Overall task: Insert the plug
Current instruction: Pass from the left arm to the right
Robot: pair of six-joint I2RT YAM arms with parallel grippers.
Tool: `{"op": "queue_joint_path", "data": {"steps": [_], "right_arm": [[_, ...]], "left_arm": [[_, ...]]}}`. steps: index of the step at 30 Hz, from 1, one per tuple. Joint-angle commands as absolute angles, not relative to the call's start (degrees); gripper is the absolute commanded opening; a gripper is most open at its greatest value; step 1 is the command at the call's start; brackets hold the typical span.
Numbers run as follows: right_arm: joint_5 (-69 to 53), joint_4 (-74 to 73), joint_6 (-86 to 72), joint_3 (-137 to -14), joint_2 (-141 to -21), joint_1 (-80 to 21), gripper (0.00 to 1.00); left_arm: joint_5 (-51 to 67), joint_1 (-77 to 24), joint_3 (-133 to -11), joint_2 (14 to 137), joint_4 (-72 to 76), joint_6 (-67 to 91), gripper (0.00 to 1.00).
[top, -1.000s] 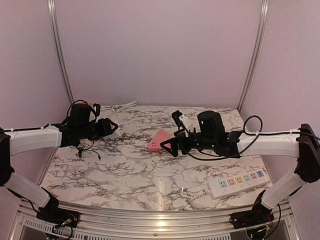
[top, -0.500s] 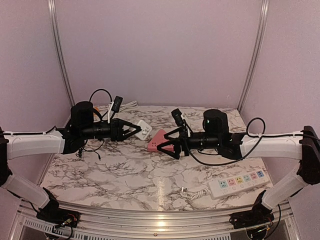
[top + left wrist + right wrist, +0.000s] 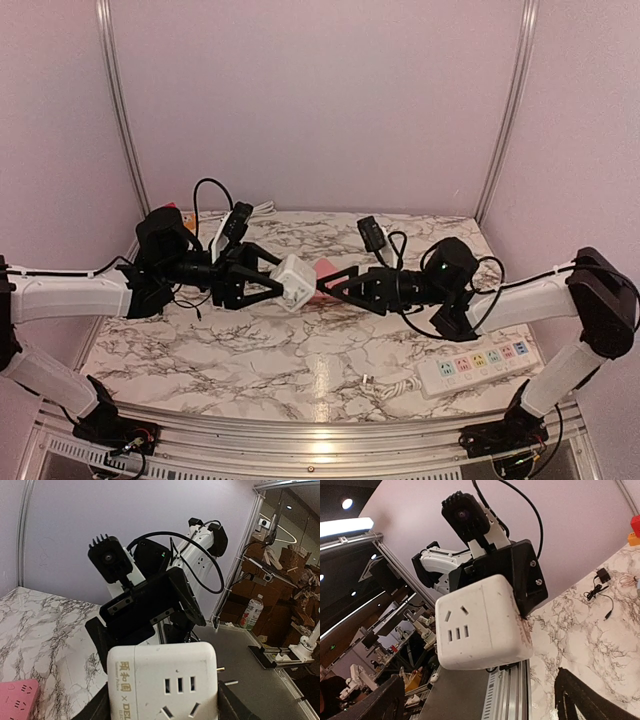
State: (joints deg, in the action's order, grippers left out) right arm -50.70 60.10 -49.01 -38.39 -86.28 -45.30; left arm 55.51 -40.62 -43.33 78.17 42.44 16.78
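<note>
Left gripper (image 3: 276,281): clamped on the white cube adapter (image 3: 295,284) — you see it held above the table (image 3: 250,340).
Right gripper (image 3: 338,284): spread wide, empty — facing the adapter.
Power strip (image 3: 478,363): near right corner.

The white socket cube (image 3: 162,680) in the left gripper (image 3: 276,278) is cut off below. It hides part of the pink socket (image 3: 323,266) beside the right gripper (image 3: 335,281).
</note>
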Motion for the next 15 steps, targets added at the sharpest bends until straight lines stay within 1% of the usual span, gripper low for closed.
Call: {"op": "queue_joint_path", "data": {"steps": [1,4,8,13,15], "right_arm": [[-54.86,83.31,-66.35,-38.59,-92.63,-47.24,0.99],[-55.32,89.84,-71.76,-39.58,-96.86,-48.05,0.99],[-54.81,100.32,-79.07,-40.47,-101.61,-48.94,0.97],[-53.65,105.11,-83.93,-42.72,-105.71,-50.87,0.93],[-53.88,105.29,-84.10,-43.68,-106.28,-51.68,0.93]], "left_arm": [[62.40,-42.99,-43.25,76.06,47.44,12.20,0.45],[64.90,-44.18,-43.69,75.77,47.45,9.98,0.48],[67.50,-44.73,-44.40,76.01,47.37,8.81,0.48],[69.87,-45.73,-45.73,77.60,47.37,8.86,0.48],[70.21,-45.79,-45.84,78.23,47.43,8.83,0.48]]}}
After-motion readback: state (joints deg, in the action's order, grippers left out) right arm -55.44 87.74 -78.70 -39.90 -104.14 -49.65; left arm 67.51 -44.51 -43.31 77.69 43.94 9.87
